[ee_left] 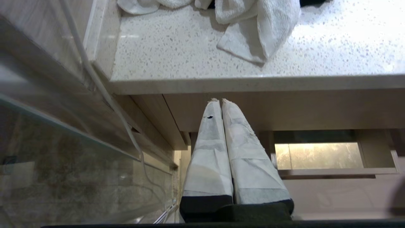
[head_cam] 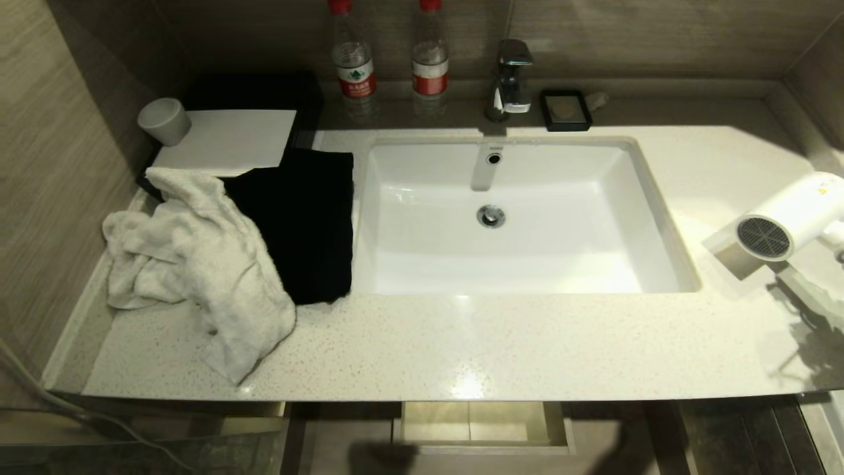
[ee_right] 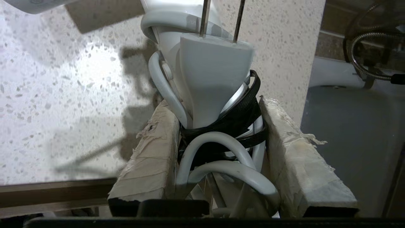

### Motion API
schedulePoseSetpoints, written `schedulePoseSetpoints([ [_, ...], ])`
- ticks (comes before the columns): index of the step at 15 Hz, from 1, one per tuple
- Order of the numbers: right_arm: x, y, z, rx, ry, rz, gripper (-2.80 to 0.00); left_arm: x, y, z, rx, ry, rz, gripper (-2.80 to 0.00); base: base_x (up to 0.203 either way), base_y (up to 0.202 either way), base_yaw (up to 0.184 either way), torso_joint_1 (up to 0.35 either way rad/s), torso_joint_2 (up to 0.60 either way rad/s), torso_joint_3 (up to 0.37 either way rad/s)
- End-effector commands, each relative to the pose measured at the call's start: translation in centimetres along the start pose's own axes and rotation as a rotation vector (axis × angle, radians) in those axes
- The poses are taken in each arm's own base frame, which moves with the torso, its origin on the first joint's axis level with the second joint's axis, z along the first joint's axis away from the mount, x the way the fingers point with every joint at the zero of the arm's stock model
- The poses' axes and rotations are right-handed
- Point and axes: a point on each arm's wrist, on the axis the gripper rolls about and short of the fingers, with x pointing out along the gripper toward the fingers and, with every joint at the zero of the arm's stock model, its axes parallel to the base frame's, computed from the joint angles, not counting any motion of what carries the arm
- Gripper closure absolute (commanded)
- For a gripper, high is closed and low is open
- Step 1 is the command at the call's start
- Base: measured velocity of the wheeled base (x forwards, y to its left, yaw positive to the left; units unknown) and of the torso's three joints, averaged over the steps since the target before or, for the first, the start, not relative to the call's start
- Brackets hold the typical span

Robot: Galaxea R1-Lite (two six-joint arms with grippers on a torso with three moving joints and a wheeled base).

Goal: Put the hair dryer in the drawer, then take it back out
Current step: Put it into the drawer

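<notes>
Clamped by the handle and bundled cord in the right gripper (ee_right: 218, 126), the hair dryer (head_cam: 788, 221) is held above the countertop (head_cam: 461, 349); lowering into the open drawer (head_cam: 484, 429) seems next, left gripper (ee_left: 221, 101) pressed closed.

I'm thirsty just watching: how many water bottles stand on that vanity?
2: one bottle at the back wall left of the faucet, the second bottle beside it, nearer the faucet. None seems hidden.

Left gripper (ee_left: 221, 102): two long tapered fingers (ee_left: 207, 152) wrapped in white fabric tape, one small dark tear, black bases. Right gripper (ee_right: 218, 107): two blocky fingers (ee_right: 152, 158) wrapped in beige tape, frayed at the tips, black bases.
</notes>
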Motion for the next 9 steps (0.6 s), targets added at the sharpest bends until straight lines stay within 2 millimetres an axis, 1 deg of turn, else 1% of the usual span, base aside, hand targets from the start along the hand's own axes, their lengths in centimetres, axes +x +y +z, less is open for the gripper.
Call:
schedulePoseSetpoints([
  [1,-0.9,0.2,0.2,-0.013,-0.025,-0.012,0.0,0.0,0.0,0.0,0.0,-0.002,0.0,0.0,0.0,0.0,0.0,-0.32,0.25,-0.061],
  [5,-1.4,0.4,0.4,-0.02,-0.043,-0.018,0.0,0.0,0.0,0.0,0.0,-0.002,0.0,0.0,0.0,0.0,0.0,-0.344,0.24,-0.102],
  [9,-2.3,0.8,0.5,-0.021,-0.063,-0.028,0.0,0.0,0.0,0.0,0.0,-0.002,0.0,0.0,0.0,0.0,0.0,-0.327,0.17,-0.148],
])
